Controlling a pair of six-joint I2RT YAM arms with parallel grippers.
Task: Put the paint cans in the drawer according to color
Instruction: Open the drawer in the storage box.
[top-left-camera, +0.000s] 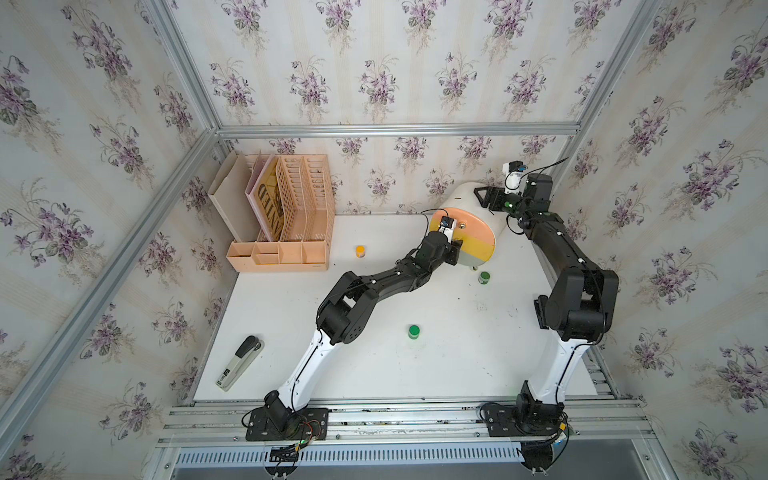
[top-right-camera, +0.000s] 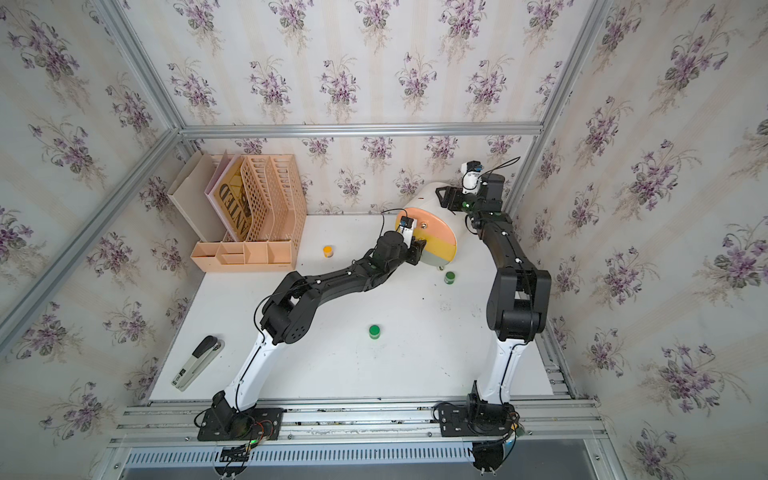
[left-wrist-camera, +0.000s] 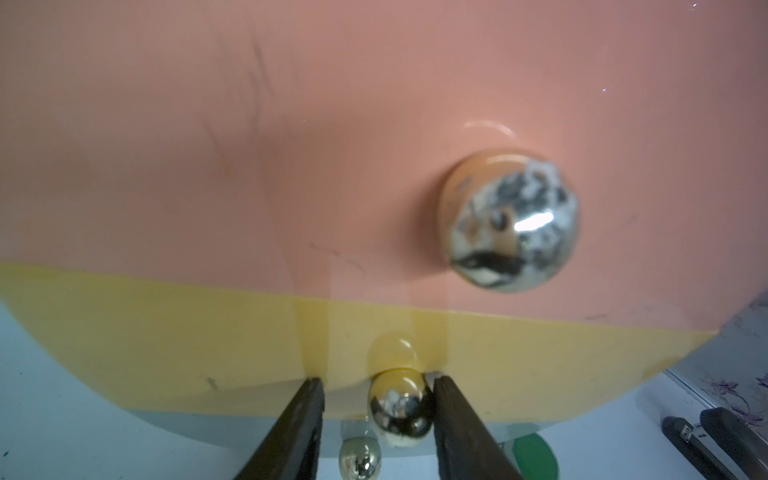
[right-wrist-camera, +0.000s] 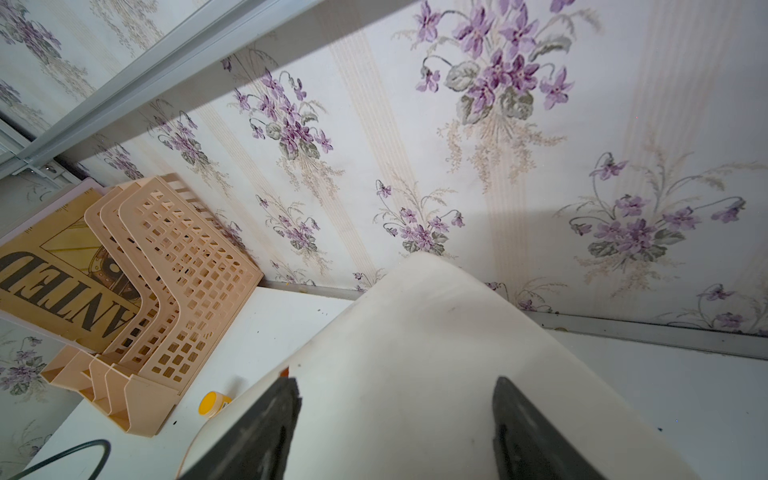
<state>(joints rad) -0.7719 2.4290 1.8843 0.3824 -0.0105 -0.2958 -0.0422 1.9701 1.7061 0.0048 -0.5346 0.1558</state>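
Where you are working: your left gripper (left-wrist-camera: 378, 379) is straddling the yellow drawer's (left-wrist-camera: 166, 345) knob (left-wrist-camera: 400, 411), jaws part spread, one finger seeming to touch it and the other standing off (no pinch yet).
Right gripper (right-wrist-camera: 395, 380): its jaws are standing wide over the cabinet's (top-left-camera: 478, 199) white back; you cannot tell whether they are pressing on it.
Cabinet: it is sitting at the table's (top-left-camera: 291, 365) far right, its fronts looking shut.
Cans: an orange can (top-left-camera: 360, 250) is standing left of the cabinet, a green can (top-left-camera: 483, 277) near its foot and a second green can (top-left-camera: 413, 331) mid-table; no others are showing.
Knob handling: it is looking small, round, polished and hard, so likely slippery; you are best taking it behind its widest part, near the stem.
Cabinet handling: it is probably light plastic on short feet, so it may slide while you are pulling.
Can handling: they are looking tiny, light and rigid; you are wanting the sides, below the lid.
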